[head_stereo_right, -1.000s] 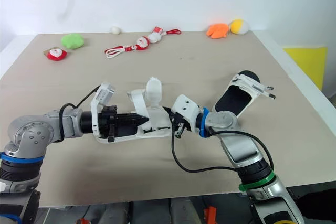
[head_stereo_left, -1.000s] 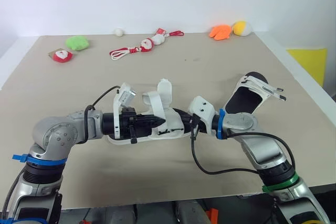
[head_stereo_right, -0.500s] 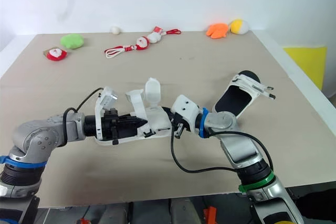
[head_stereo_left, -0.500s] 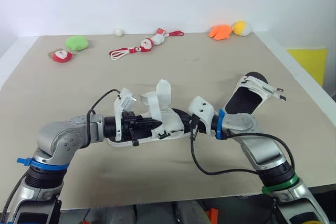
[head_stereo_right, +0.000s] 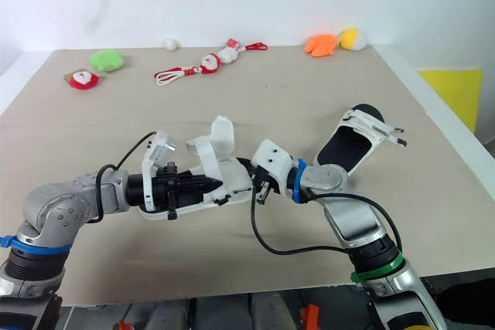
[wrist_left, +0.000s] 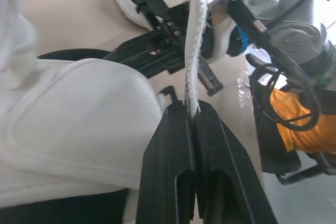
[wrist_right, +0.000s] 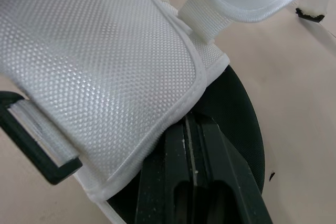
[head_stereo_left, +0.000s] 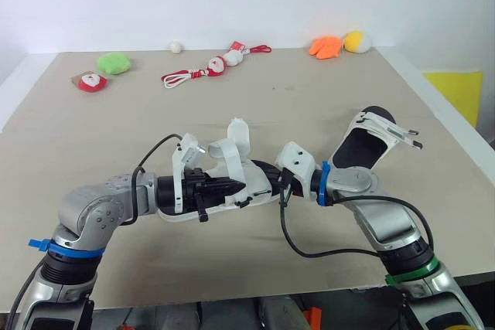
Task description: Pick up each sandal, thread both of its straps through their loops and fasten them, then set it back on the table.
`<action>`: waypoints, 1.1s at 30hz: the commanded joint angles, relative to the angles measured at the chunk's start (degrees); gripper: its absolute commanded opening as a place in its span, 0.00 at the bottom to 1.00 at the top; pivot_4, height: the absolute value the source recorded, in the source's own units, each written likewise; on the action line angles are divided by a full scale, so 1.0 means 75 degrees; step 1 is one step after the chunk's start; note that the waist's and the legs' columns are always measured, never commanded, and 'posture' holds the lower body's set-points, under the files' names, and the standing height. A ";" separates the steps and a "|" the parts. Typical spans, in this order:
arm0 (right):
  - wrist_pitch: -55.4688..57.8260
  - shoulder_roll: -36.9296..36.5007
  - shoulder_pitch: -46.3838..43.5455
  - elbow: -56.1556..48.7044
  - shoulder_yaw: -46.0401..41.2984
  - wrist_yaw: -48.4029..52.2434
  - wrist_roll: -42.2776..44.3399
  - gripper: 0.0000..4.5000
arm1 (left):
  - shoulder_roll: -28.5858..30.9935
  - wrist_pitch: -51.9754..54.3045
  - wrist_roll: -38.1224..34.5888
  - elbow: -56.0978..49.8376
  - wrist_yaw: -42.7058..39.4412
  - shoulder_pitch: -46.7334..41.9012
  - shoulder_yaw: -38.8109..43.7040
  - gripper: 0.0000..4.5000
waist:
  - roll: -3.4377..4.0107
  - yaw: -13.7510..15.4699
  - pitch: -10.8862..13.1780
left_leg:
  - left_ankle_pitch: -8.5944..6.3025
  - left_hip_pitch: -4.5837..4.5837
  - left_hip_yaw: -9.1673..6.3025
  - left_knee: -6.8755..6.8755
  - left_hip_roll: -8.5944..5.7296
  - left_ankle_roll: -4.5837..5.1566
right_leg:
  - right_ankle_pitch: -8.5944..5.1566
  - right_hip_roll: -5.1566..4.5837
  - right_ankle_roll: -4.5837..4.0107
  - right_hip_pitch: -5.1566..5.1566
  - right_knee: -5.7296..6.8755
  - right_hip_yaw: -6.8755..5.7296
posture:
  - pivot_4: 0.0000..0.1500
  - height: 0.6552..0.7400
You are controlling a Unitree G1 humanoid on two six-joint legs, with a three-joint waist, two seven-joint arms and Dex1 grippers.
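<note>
Near sandal [head_stereo_left: 255, 182] still unfastened: left hand [wrist_left: 191, 109] pinching its strap [wrist_left: 195, 51], right hand [wrist_right: 191, 124] clamped on its edge; far sandal [head_stereo_left: 363, 144] waiting.

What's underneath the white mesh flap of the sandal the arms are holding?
The black footbed of the sandal shows under the mesh flap, and the right gripper pokes in beneath its edge. The rest of the footbed is covered by the flap.
</note>
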 commanded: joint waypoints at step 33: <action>0.0184 0.0013 0.0089 0.0036 0.0143 -0.0039 -0.0097 0.00 | 0.1360 -0.0560 -0.0066 -0.1146 -0.1041 0.1262 0.0779 0.98 | 0.0000 -0.0024 0.0000 | -0.0003 -0.0001 0.0000 -0.0004 0.0004 0.0002 | -0.0002 0.0001 -0.0005 -0.0004 0.0000 0.0001 | 1.00 1.00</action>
